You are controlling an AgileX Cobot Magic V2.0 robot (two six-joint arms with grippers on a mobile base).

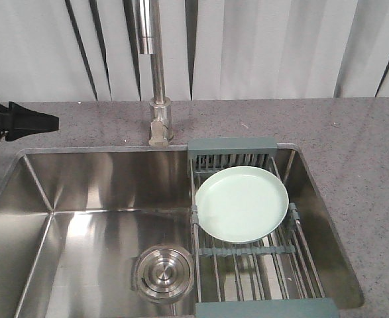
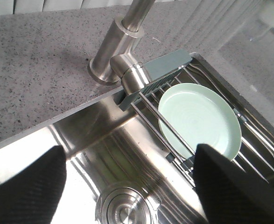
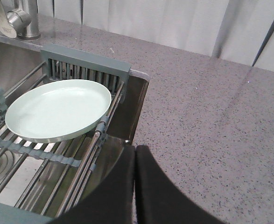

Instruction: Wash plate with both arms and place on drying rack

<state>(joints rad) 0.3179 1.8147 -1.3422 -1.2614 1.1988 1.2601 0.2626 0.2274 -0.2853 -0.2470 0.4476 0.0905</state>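
A stainless steel sink [image 1: 81,199] is set into a speckled grey countertop [image 1: 353,139], with a steel faucet [image 1: 158,79] rising at the middle of the sink's back edge. Across the right end of the sink, a drying rack [image 1: 247,265] of parallel steel rods with grey-green end blocks bridges from back edge to front edge. The pale mint-green plate [image 1: 242,203] lies face up on the rods toward the rack's back end, tilted slightly, with nothing on it. In the basin, just left of the rack near the front edge, sits a round steel drain strainer [image 1: 164,270]; the basin otherwise looks dry and holds nothing else.

The left gripper [image 2: 127,186] hangs over the basin, its two black fingers spread wide apart and holding nothing. In the front view its black tip pokes in over the countertop at the sink's back left corner. The right gripper [image 3: 135,186] is held away from the rack and the sink, outside the front view, its fingers pressed together and empty.

Neither arm touches the plate. If washing is yet to come, the step in hand is likely lifting the plate off the rack. A good grasp would pinch the raised rim from the right side, where it is free of the rods, and keep it level while carrying it under the faucet.
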